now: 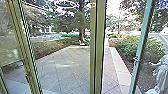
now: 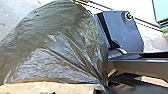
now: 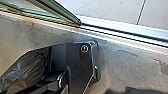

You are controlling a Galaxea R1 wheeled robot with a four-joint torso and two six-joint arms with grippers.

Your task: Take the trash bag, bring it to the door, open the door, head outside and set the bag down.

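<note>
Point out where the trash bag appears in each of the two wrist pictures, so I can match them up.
Left wrist view: the bag looms large, next to the robot's dark plate.
Right wrist view: the bag looks smaller, beside that plate and partly behind dark robot parts.
Shared landmark: the dark plate with its round fitting.

I am at the glazed entrance of a building, where smooth grey floor (image 3: 130, 63) meets a pale metal threshold (image 3: 112, 31). Through the tall green-framed glass doors, one frame upright (image 1: 97, 47) standing right ahead of me, I look onto a yard of large square paving slabs (image 1: 66, 65), bordered by low shrubs (image 1: 125, 46) and planted beds, with a tree trunk (image 1: 81, 22) beyond.
</note>
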